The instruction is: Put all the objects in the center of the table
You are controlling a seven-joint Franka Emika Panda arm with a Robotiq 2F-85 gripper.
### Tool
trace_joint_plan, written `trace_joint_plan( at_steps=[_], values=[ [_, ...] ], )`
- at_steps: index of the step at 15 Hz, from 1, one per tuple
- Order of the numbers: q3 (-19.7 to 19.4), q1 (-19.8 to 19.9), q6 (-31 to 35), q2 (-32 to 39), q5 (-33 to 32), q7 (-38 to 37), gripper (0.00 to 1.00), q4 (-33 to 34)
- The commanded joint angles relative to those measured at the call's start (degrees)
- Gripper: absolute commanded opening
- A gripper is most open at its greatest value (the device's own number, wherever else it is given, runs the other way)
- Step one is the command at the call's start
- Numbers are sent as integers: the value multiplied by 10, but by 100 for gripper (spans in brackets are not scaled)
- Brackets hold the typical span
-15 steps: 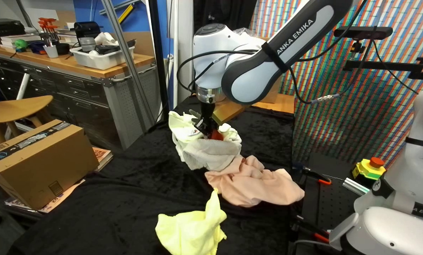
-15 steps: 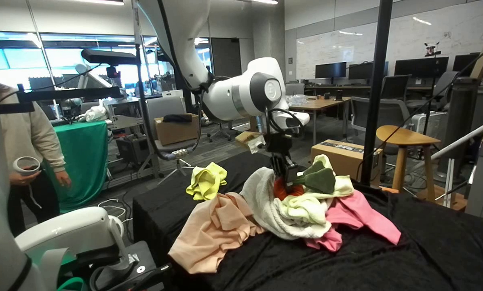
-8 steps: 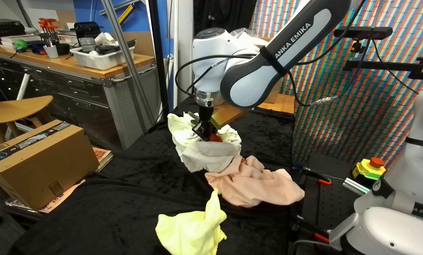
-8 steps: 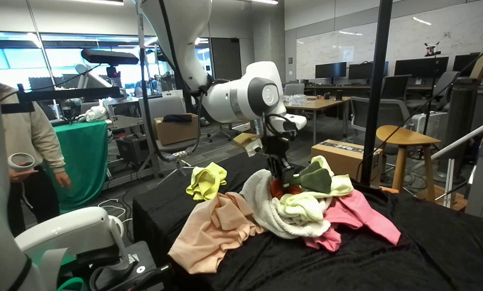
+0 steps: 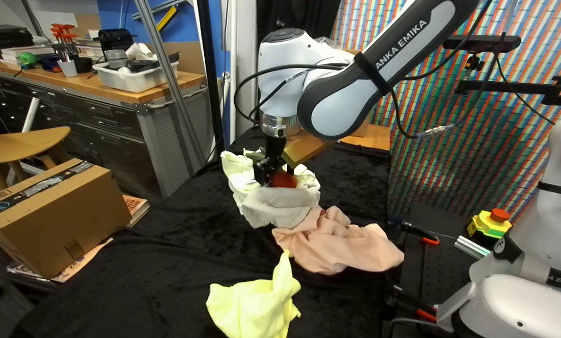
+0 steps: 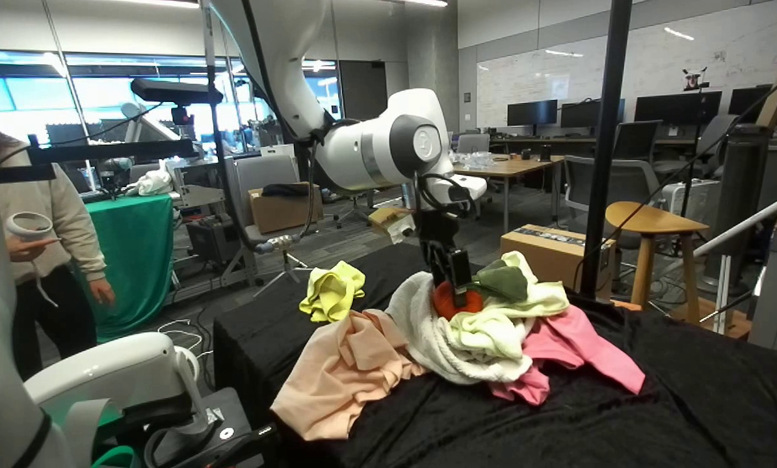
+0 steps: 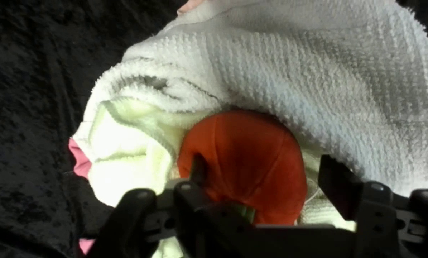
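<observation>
The table (image 5: 167,253), covered with black velvety fabric, stands in a room with a grey workbench (image 5: 106,117), a cardboard box (image 5: 59,216) and a person (image 6: 66,224). Compared with a moment before, the arm (image 5: 341,110) is slightly higher, and more of the red-orange ball (image 5: 284,180) is visible. The pincer (image 7: 263,170) stands wide around this ball, with a gap at one finger, and grips nothing. The ball is round, of smooth cloth with seams, and sits in a ribbed white cloth (image 6: 421,328) and a pale yellow-green cloth (image 6: 489,331). A pink cloth (image 6: 586,351) comes out below them; a creased peach cloth (image 6: 346,377) reaches the table's edge beside the robot base (image 5: 529,305), and a yellow cloth (image 6: 333,292) lies near it.
</observation>
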State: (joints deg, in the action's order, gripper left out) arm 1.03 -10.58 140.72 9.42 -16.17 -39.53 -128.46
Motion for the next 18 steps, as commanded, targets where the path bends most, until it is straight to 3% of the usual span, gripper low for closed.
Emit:
trace_joint_plan(
  at_steps=[1,6,10,18],
  values=[
    [9,1,-18,-59,-5,7,100,-18],
    [33,1,-67,-94,-43,-6,100,-5],
    [70,-9,-90,-91,-26,1,100,15],
    [147,-75,-200,-6,28,-1,100,119]
  ],
)
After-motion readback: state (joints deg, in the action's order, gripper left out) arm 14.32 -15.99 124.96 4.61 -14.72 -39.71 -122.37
